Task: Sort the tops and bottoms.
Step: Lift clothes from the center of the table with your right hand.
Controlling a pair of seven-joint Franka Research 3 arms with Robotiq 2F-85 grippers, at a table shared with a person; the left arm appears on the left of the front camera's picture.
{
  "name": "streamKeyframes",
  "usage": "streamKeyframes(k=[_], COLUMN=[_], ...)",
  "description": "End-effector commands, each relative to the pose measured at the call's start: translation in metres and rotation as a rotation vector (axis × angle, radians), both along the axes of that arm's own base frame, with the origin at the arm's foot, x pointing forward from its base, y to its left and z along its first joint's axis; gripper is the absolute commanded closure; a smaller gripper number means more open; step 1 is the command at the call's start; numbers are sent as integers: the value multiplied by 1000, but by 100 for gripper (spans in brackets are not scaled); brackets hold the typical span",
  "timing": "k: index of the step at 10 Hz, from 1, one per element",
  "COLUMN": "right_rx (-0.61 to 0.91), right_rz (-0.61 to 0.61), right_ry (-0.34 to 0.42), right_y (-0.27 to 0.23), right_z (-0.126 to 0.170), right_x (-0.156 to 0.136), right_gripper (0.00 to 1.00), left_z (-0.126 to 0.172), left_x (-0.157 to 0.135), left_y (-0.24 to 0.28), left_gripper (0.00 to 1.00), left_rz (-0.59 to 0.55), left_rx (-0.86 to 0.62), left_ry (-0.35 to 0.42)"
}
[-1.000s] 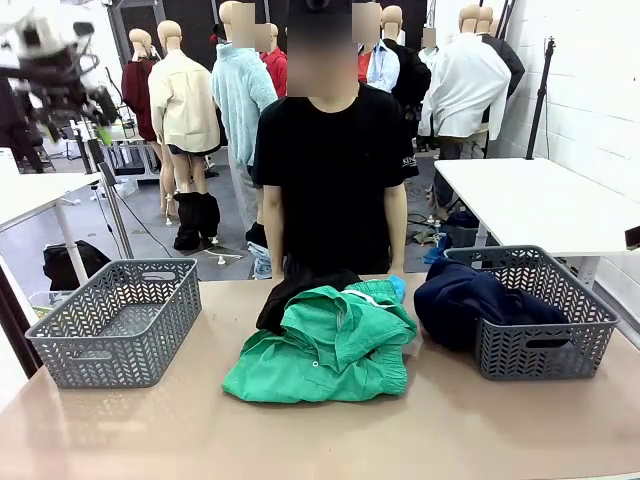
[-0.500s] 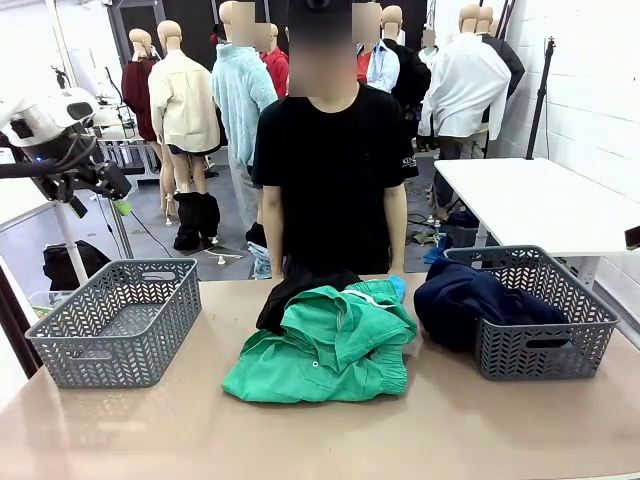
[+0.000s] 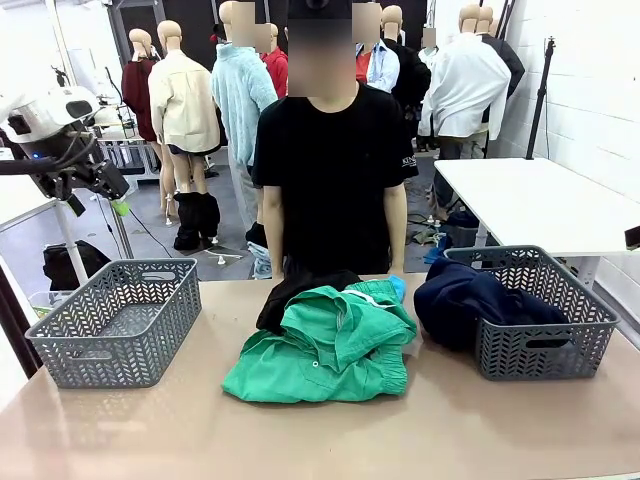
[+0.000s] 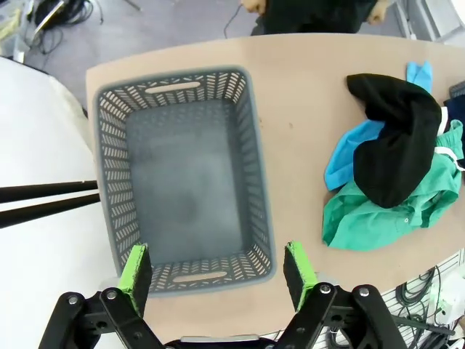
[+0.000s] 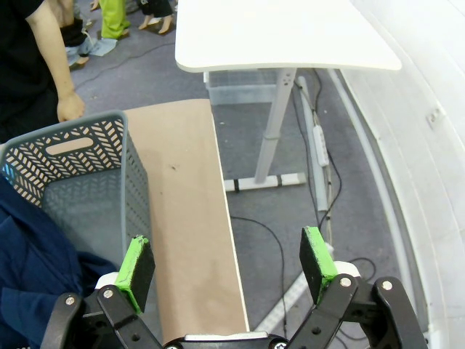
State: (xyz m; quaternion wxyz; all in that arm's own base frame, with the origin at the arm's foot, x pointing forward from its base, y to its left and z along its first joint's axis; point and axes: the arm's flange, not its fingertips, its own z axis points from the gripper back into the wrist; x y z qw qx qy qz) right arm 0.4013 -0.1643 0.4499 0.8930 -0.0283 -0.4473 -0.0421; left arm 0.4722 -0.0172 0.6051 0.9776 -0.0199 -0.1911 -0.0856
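Table: two grey baskets, left basket and right basket. Navy bottoms drape over the right basket's inner rim. Green bottoms lie mid-table, black bottoms and sky-blue top touching their far edge. Left gripper hangs above the left basket, jaws spread. Right gripper is above the right basket's outer wall, jaws spread.

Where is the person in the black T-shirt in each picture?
Front view: the person stands in the middle, behind the table.
Left wrist view: the person is at the top edge, beyond the table.
Right wrist view: the person is in the top left corner, an arm hanging by the table.
Shared landmark: the tan table.
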Motion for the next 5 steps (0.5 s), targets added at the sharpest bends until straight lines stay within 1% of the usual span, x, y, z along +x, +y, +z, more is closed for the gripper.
streamKeyframes(k=[1,2,3,4,5], right_rx=[0,-32,-85,-116,-170], right_rz=[0,91,158,264,355], right_ry=[0,-71,-145,-195,-214], right_y=[0,16,35,62,99], right_z=[0,34,73,110,146], right_x=[0,-3,-3,3,9], right_gripper=[0,0,0,0,0], left_z=[4,5,3,0,-5], left_x=[1,-4,-12,-18,-24], left_y=[20,42,62,77,83], left_gripper=[6,6,6,6,6], left_rz=[-35,-20,10,46,41], left_rx=[32,12,44,59,61], left_ry=[-9,-17,-21,-38,-23])
